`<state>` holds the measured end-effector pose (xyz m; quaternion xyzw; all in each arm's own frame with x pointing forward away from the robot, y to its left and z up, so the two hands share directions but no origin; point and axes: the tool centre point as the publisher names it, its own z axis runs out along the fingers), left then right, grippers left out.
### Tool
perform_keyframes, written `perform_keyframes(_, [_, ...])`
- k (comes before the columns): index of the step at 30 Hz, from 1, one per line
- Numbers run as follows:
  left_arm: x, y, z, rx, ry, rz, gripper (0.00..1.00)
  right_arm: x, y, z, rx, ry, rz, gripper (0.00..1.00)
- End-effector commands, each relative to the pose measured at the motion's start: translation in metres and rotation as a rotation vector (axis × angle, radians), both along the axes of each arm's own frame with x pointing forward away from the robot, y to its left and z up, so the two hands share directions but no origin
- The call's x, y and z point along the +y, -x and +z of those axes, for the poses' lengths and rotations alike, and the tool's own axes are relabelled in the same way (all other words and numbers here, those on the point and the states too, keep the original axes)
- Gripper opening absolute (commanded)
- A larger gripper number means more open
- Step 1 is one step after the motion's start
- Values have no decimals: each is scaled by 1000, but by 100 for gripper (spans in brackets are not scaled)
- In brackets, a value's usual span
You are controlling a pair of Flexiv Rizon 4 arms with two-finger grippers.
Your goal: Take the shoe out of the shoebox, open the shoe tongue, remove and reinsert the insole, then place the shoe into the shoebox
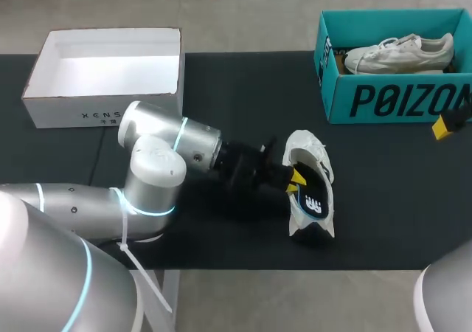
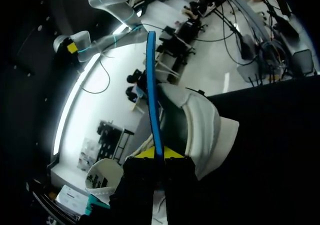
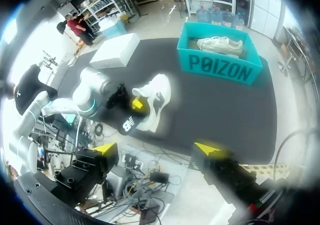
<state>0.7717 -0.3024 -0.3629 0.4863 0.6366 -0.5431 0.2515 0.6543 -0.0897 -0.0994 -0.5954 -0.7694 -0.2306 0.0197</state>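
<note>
A white shoe lies on the black table near the middle, its opening turned toward my left arm. A dark blue insole with a white logo sticks out of it toward the table's front edge. My left gripper is at the shoe's opening, shut on the insole. In the left wrist view the insole runs edge-on between the yellow tips of the left gripper, with the shoe just beyond. My right gripper hangs open and empty, high off the table's right side, far from the shoe.
A teal shoebox at the back right holds another white shoe. An open white box stands at the back left. My right gripper's yellow tip shows in front of the teal box.
</note>
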Motion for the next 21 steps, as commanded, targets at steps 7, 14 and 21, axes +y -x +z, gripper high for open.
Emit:
perform_keyframes(7, [-5,-1,19,-40,-6,4,24,1,-3,1,7,2,1,100])
perform_keyframes(14, [-13,10,28,-42,-11,-21,0,1,-3,1,7,2,1,100])
perform_keyframes(21, [-24,24,25,-23,-16,-60,13,1,-3,1,7,2,1,100])
